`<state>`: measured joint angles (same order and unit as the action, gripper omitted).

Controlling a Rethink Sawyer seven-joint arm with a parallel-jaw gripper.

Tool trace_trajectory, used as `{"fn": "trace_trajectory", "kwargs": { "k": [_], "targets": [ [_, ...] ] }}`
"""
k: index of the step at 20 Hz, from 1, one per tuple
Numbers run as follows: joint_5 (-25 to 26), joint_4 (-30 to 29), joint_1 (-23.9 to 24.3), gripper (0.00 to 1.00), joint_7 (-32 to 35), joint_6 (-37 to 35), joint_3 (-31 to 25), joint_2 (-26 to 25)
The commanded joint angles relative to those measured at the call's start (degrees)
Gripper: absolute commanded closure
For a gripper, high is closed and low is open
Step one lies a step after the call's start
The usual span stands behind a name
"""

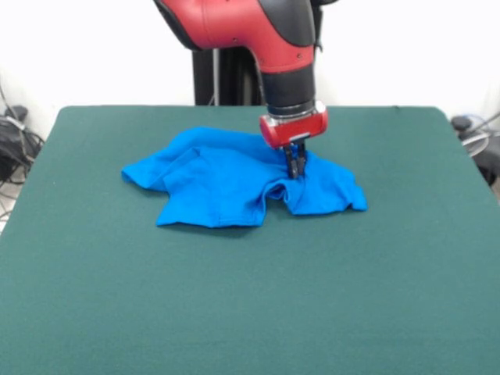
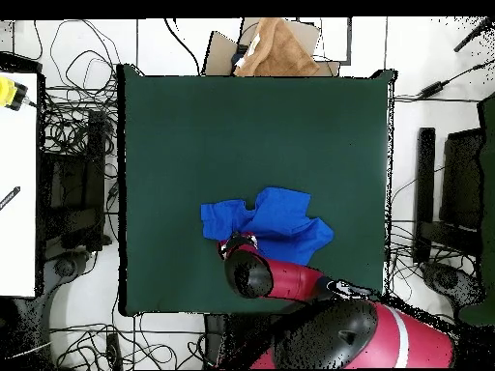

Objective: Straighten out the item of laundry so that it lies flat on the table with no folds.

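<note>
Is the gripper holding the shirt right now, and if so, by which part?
The gripper is down on the blue shirt at a raised fold near its middle-right. Whether it is pinching the cloth cannot be told.

You see the red and black arm point(image 1: 269, 35) come down from above, wrist vertical, and its gripper point(image 1: 295, 169) points straight down with the dark fingers point(image 1: 291, 162) close together.
</note>
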<state>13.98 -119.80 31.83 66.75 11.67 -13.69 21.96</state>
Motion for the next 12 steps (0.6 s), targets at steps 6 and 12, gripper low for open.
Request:
{"fn": "trace_trajectory", "kwargs": {
  "k": [6, 12],
  "targets": [
    [-2.24, 2.83, -0.33, 1.0, 12.38, -4.57, -1.63, -4.96],
    [-2.84, 3.22, -0.55, 0.0, 12.16, -5.94, -2.23, -4.37]
  ]
}}
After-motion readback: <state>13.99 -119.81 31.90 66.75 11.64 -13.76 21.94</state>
